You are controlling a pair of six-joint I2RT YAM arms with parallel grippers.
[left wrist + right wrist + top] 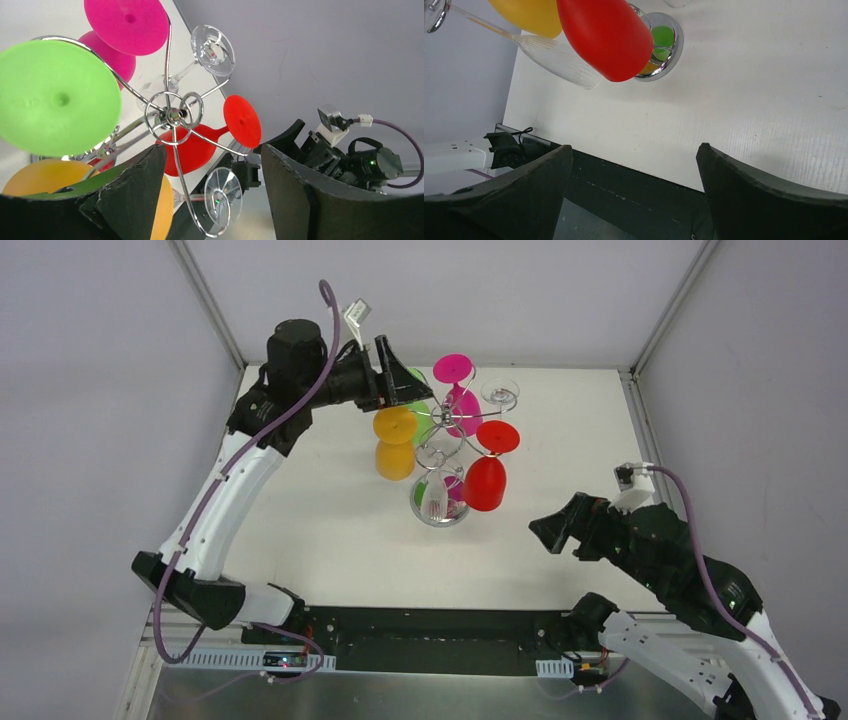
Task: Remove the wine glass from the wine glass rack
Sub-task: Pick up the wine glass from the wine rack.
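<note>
Six wine glasses hang bowl-down on the wine glass rack, which stands upright in the middle of the white table. Seen from above, the left gripper is up at the rack's top on its far-left side, right against the green wine glass, most of which is hidden behind the orange glass and the gripper itself. Every glass has its foot up and its stem running roughly vertical. The red glass hangs on the near-right arm, the pink glass at the back. The right gripper sits well apart from the rack, to its right.

The left wrist camera looks along the left gripper. Its fingers are apart and I see nothing pinched between them. The green wine glass turns its round foot almost flat toward the lens, up and outside the left-hand finger, so its stem runs away from the camera. A strip of green lies along that finger's edge, but I cannot tell whether they touch. The rack's hub and scroll wires show through the gap, farther off.

In the right wrist camera, the right gripper is spread wide over bare table, with the red glass and the rack's mirrored base well beyond its tips.
</note>
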